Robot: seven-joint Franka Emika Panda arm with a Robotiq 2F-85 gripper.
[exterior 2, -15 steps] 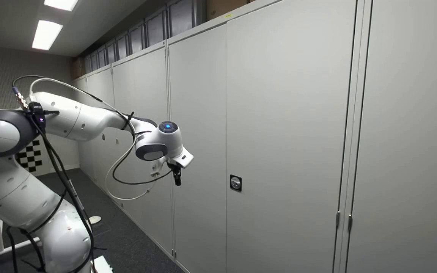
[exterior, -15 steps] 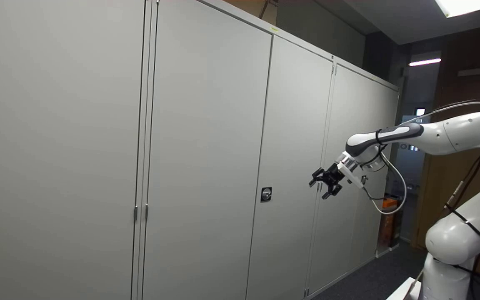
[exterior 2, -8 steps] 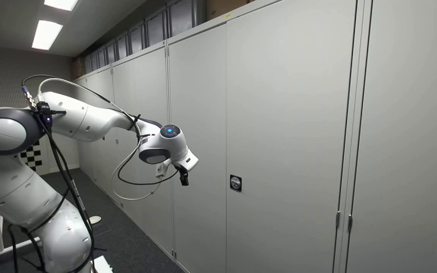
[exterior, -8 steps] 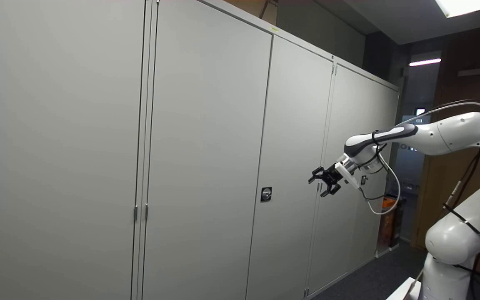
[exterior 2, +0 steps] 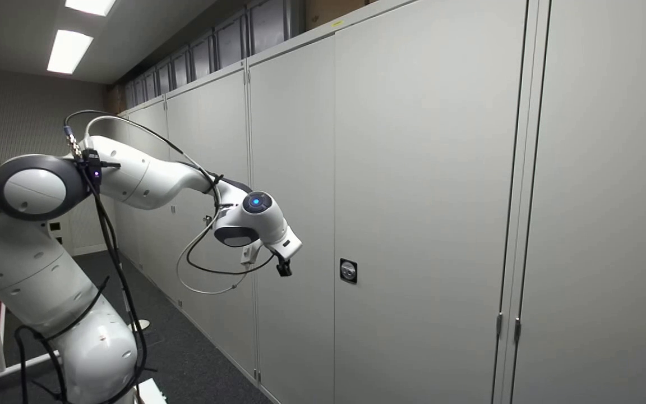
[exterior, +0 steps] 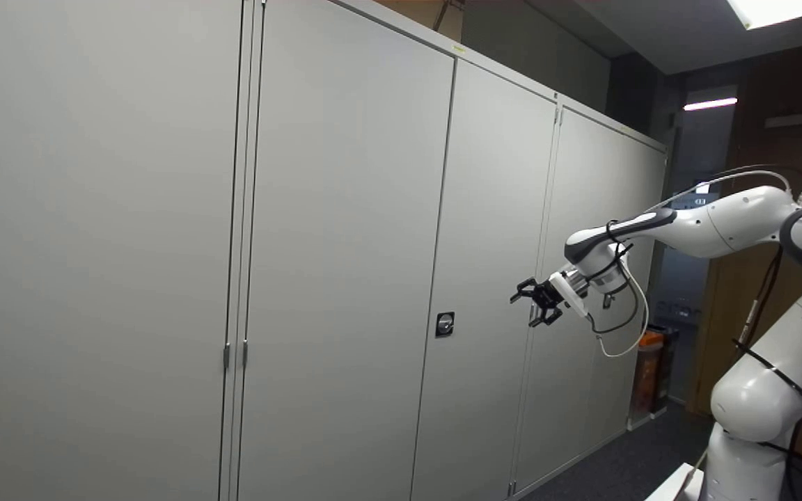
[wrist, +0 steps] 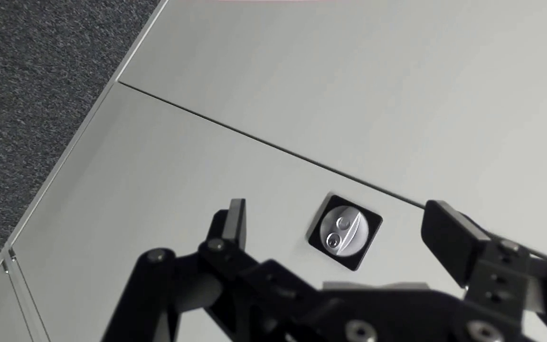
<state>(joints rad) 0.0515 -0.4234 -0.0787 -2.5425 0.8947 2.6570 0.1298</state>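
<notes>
Wrist view: one lock [wrist: 344, 231], round, silver, on one square black plate [wrist: 353, 261]
Fingers [wrist: 449, 237]: your two stand wide apart

Place: interior room, office or research lab; the fittings suit either
Robot arm [exterior 2: 132, 175]: white, jointed, in several segments; laboratory equipment
Cabinets [exterior 2: 413, 168]: tall, grey, metal-looking, flat-doored; long row down the room; office storage type
Lock [wrist: 344, 231]: round, silver-coloured, on a square black plate in a cabinet door
Carpet [wrist: 41, 95]: dark grey, speckled, office style, running up to the cabinets
Ceiling lights [exterior 2: 69, 51]: bright rectangular panels, office pattern
Glazed panel [exterior: 704, 146]: pale lettering, partly behind the arm, too little to read
Orange-topped bin [exterior: 647, 376]: in an exterior view, near the far end of the row
</notes>
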